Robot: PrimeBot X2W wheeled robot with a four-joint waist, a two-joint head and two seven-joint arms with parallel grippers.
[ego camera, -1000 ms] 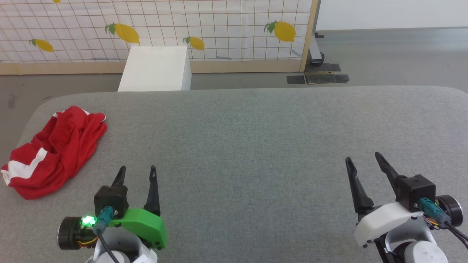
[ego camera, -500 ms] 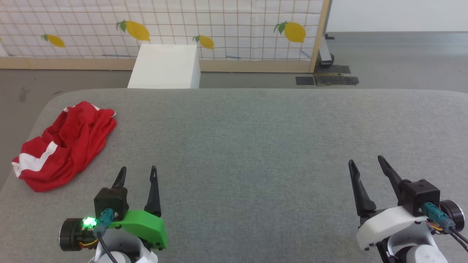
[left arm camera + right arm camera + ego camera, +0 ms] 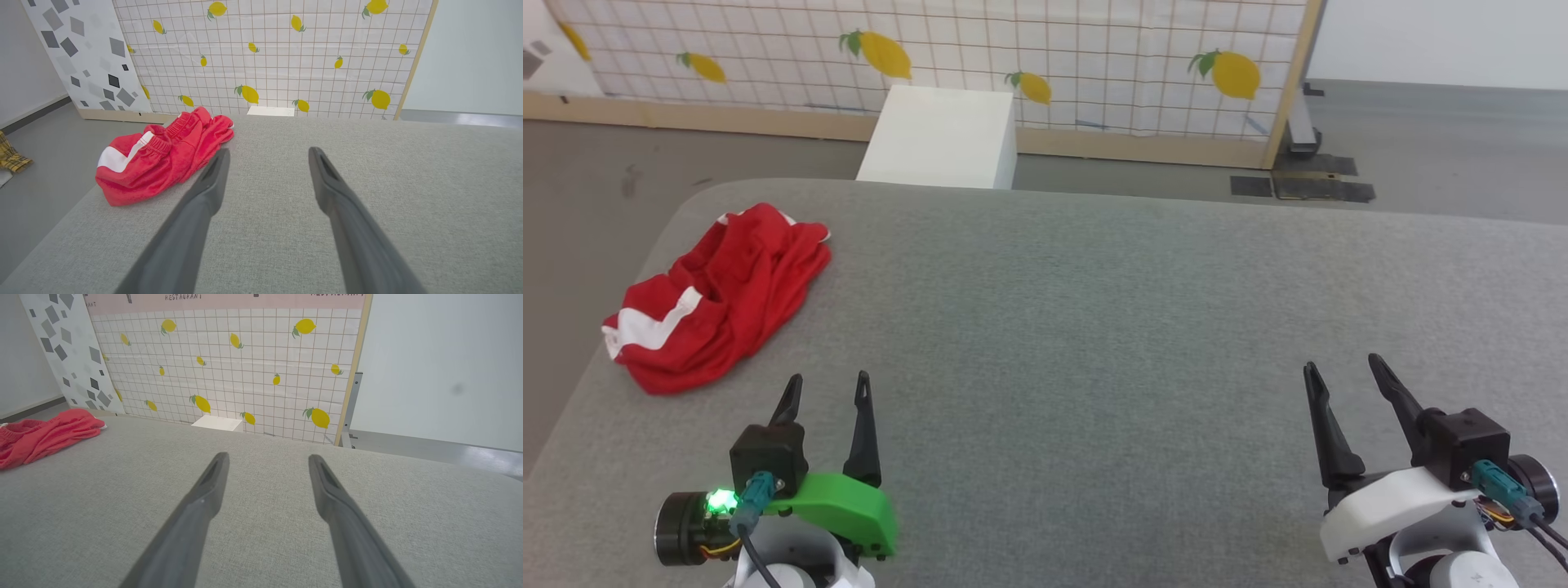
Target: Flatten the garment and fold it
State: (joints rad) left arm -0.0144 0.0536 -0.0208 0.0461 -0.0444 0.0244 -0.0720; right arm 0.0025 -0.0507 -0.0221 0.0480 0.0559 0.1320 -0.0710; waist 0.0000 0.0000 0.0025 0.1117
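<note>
Red shorts [image 3: 719,298] with a white stripe are lying crumpled at the far left corner of the grey worktop [image 3: 1094,327], nothing touching them. The left gripper [image 3: 829,377] is hovering at near left, jaws spread wide and gripping nothing, with the shorts a bit farther out and to its left, apart from it. The right gripper [image 3: 1342,362] is hovering at near right, likewise spread and empty, well apart from the shorts. A white box [image 3: 943,135] is standing on the floor past the far edge, with a lemon-print screen [image 3: 1094,57] behind it.
</note>
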